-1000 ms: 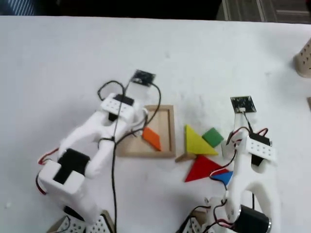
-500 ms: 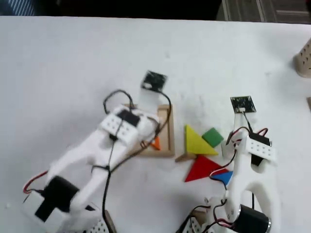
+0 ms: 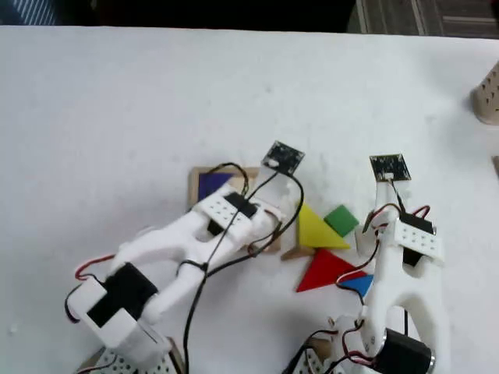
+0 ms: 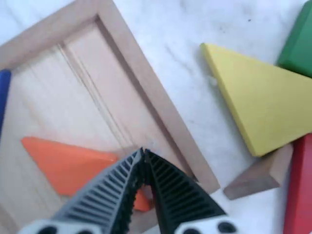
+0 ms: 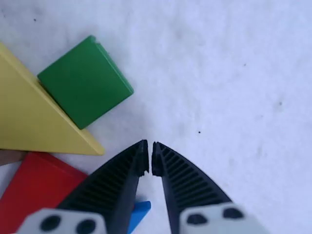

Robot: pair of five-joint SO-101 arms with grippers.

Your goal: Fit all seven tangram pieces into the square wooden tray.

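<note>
White table (image 3: 117,93), wooden tray (image 4: 146,87) as reference. Outside the tray, just beside its rim: yellow triangle (image 4: 263,107), then red triangle (image 3: 327,271) touching it. Inside the tray: orange piece (image 4: 68,163) flat on the floor. Green square (image 5: 85,83) sits against the yellow's edge away from the tray. Dark blue piece (image 3: 212,184) lies in the tray corner away from the loose pieces. Small plain-wood triangle (image 4: 261,173) lies near the tray corner. Left gripper (image 4: 145,161) is over the tray, fingers pinched together and empty, tips above the orange piece's corner by the rim. Right gripper (image 5: 147,151) is outside the tray past the green square, fingers near-closed and empty.
</note>
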